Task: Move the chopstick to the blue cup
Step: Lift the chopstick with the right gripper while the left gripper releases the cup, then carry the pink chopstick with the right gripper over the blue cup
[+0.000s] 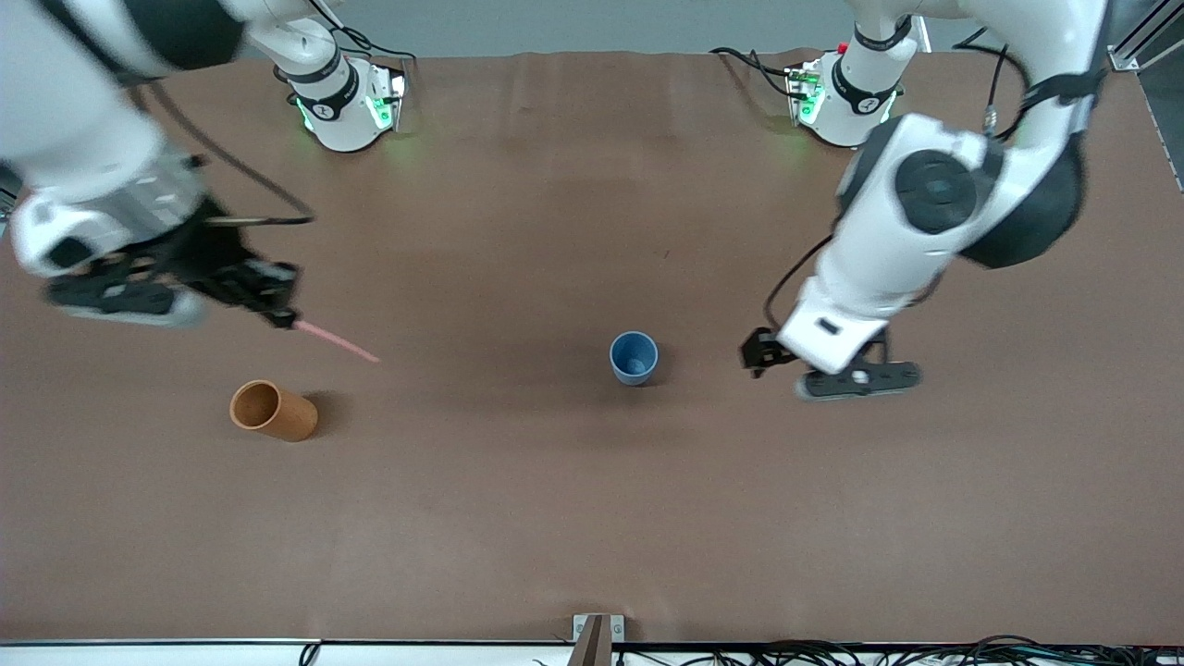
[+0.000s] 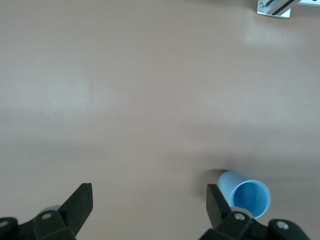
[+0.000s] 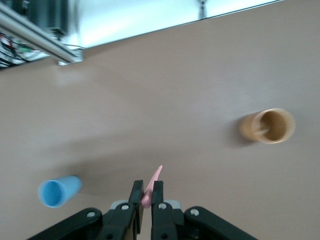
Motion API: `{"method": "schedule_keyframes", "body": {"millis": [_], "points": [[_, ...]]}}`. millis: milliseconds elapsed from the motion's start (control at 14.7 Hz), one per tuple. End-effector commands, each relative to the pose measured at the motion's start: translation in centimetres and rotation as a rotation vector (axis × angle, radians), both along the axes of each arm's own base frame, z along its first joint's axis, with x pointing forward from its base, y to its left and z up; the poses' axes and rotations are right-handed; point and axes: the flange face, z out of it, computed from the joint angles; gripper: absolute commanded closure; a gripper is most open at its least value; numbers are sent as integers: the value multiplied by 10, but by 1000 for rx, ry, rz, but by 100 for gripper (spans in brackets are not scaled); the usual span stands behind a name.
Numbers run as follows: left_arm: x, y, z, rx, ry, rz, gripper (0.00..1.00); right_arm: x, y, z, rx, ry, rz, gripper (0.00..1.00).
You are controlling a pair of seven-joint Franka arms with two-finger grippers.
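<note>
The right gripper (image 1: 282,317) hangs in the air over the desk (image 1: 592,518) near the right arm's end, clenched on one end of the chopstick (image 1: 338,342). The thin pink stick juts out from between the fingers at a slant, its free tip pointing toward the middle of the desk — nothing else touches it. In the right wrist view the chopstick (image 3: 151,185) is pinched tight between the two dark fingers (image 3: 158,196).

Nearer to the front camera than that gripper, the orange-brown cup (image 1: 272,410) stands upright on the desk, apart from the chopstick.

The blue cup (image 1: 634,357) stands upright near the middle of the desk, well apart from the orange-brown cup and toward the left arm's end from it.

The left gripper (image 1: 832,365) hovers high over the desk beside the blue cup, on its left-arm side — released, its fingers (image 2: 79,206) spread wide with nothing between them. The left wrist view shows the blue cup (image 2: 246,194) just past one fingertip.
</note>
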Motion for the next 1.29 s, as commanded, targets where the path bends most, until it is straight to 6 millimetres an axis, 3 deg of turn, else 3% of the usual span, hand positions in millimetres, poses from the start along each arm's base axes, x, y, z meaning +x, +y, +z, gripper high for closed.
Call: {"method": "schedule_keyframes", "body": {"millis": [0,68,204,340,476,544,748,1224], "points": [[-6,64,37,12,9,-134,0,-33,109,-24,-27,-55,-26,100],[-7,83,50,14,5,-174,0,-43,145,-44,-49,-58,-52,100],[-19,111,80,31,-4,-215,0,-46,194,-63,-25,-67,-96,100],[-38,124,116,47,-14,-208,0,-48,223,-71,-2,-74,-101,100],[-60,126,147,65,13,-217,0,-51,255,-95,18,-83,-98,100],[-69,125,160,66,16,-220,0,-50,263,-103,29,-90,-91,100],[-81,126,172,68,61,-239,0,-55,283,-121,41,-99,-62,100],[-82,134,176,52,53,-201,0,-67,314,-179,-10,-87,-5,98]]}}
